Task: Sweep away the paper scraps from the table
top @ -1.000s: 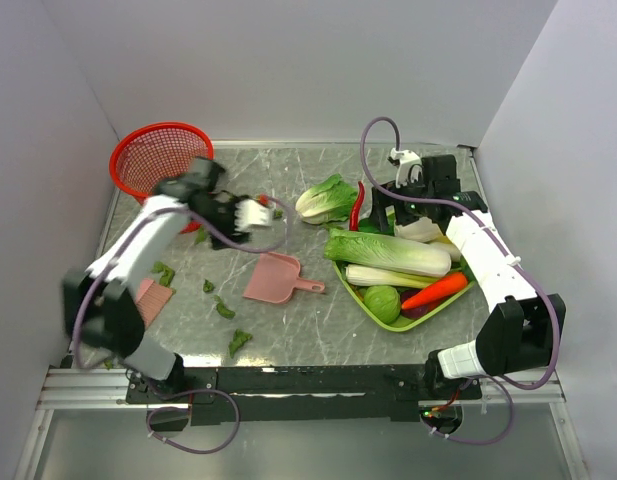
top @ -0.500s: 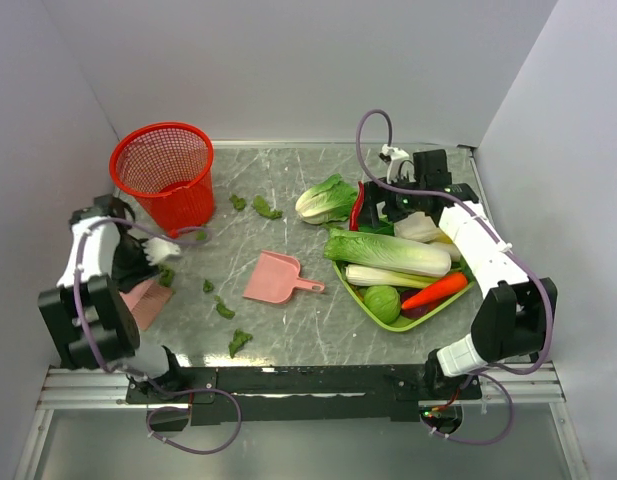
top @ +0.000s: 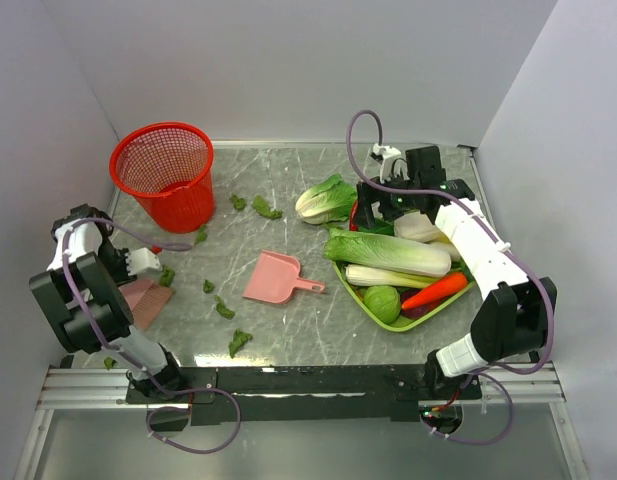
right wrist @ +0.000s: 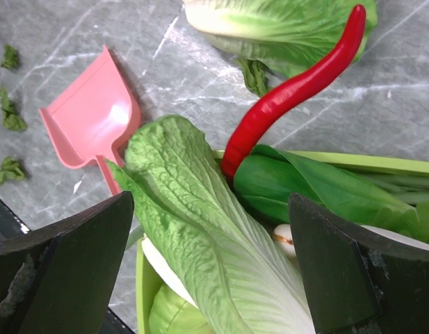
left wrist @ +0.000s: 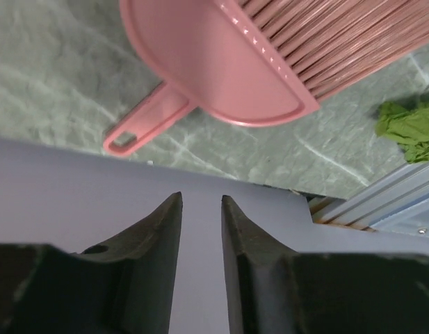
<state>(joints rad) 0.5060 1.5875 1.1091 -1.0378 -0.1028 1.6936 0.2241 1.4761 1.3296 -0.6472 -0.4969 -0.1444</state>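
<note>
Several dark green paper scraps lie on the grey-green table [top: 308,325]: two near the basket [top: 238,201] [top: 265,208], others at the left front [top: 224,308] [top: 238,342]. My left gripper [top: 143,262] hangs at the table's left edge, just above a pink brush [top: 143,300]. In the left wrist view its fingers [left wrist: 200,198] stand a narrow gap apart with nothing between them, the brush [left wrist: 270,56] and one scrap [left wrist: 409,129] beyond. My right gripper [top: 376,203] is wide open over a long pale cabbage [right wrist: 221,264] in the tray, holding nothing.
A pink dustpan [top: 278,278] lies mid-table. A red mesh basket [top: 168,170] stands at the back left. The lime tray [top: 353,288] at the right holds toy vegetables; a small cabbage [top: 326,198] lies beside it, and a red chili [top: 358,208] sticks out over its rim. Walls close three sides.
My left arm has swung from beside the basket back to the left edge over the brush, its jaws narrowing. My right gripper has shifted slightly left and stays wide open.
</note>
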